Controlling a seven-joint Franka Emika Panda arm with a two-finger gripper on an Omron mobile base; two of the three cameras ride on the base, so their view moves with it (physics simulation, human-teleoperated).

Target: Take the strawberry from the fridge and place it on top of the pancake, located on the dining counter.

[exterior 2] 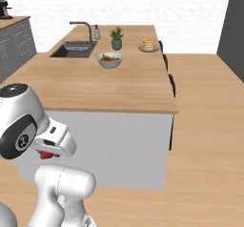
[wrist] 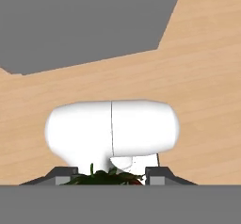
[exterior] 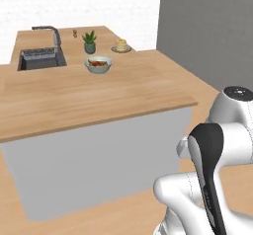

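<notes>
Strawberry (wrist: 104,178) sits clamped in the hand (wrist: 107,180), low before the wooden dining counter (exterior: 99,98).

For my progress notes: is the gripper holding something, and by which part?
Yes, the gripper holds the strawberry, green leafy top between its fingertips; the exact contact places are hidden.

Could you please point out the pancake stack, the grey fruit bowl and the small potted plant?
Golden-tan pancake stack (exterior: 120,44): left base view, top pancake.
Grey fruit bowl (exterior 2: 109,62): right base view, front wall.
Small green potted plant (exterior 2: 116,33): right base view, leaves.
</notes>
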